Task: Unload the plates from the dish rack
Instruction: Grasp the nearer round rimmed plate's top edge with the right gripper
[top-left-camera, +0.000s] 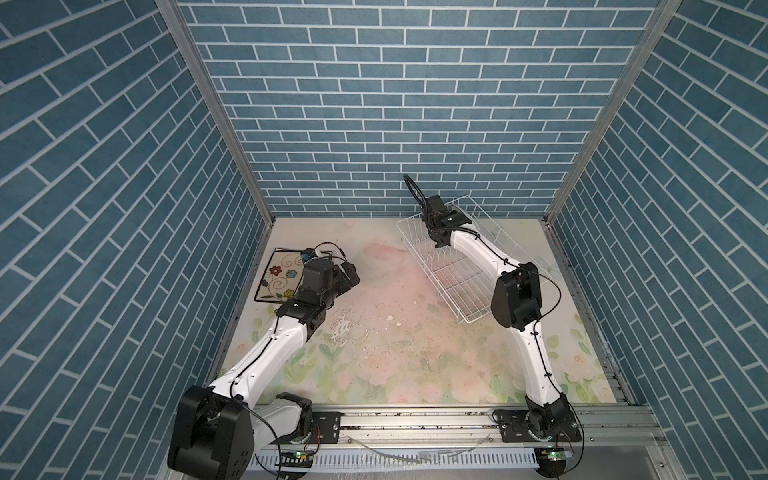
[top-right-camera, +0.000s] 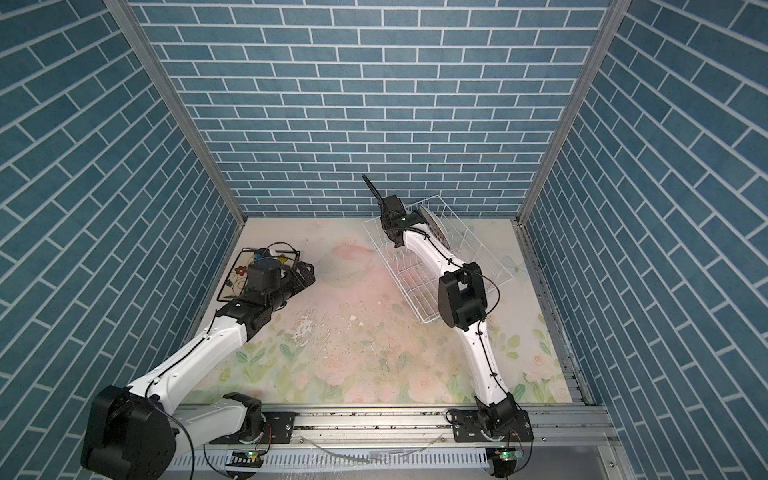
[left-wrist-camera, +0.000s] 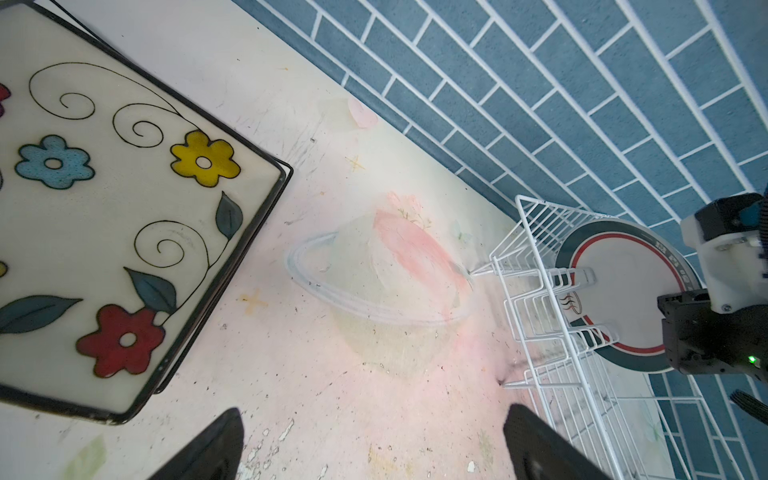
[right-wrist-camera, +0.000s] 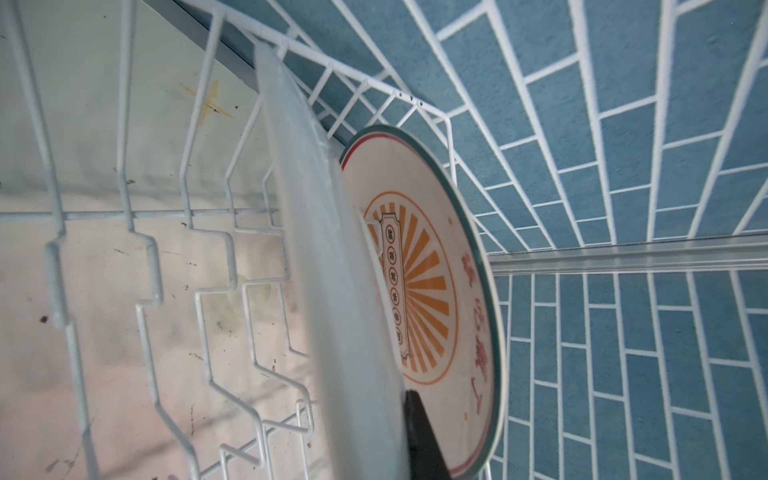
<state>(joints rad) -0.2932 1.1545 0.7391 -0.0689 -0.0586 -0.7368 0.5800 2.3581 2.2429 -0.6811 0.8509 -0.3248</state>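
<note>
The white wire dish rack (top-left-camera: 465, 291) (top-right-camera: 415, 286) stands at the back right. My right gripper (top-left-camera: 424, 212) (top-right-camera: 384, 212) is shut on a thin white, green-rimmed plate (top-left-camera: 412, 189) (right-wrist-camera: 332, 291), seen edge-on and standing down in the rack. Behind it a round sunburst plate (right-wrist-camera: 436, 291) (top-right-camera: 432, 224) (left-wrist-camera: 623, 291) stands upright in the prongs. On the table at the left lies a flowered square plate (top-left-camera: 278, 278) (left-wrist-camera: 104, 208), with a second black rim showing under it. My left gripper (top-left-camera: 349, 276) (left-wrist-camera: 374, 449) hovers open beside that stack, nothing between its fingers.
Blue brick-patterned walls close in the left, back and right sides. The rack sits askew near the back wall. The flower-printed table top (top-left-camera: 395, 332) stretches between the two arms. A metal rail (top-left-camera: 415, 419) with the arm bases runs along the front edge.
</note>
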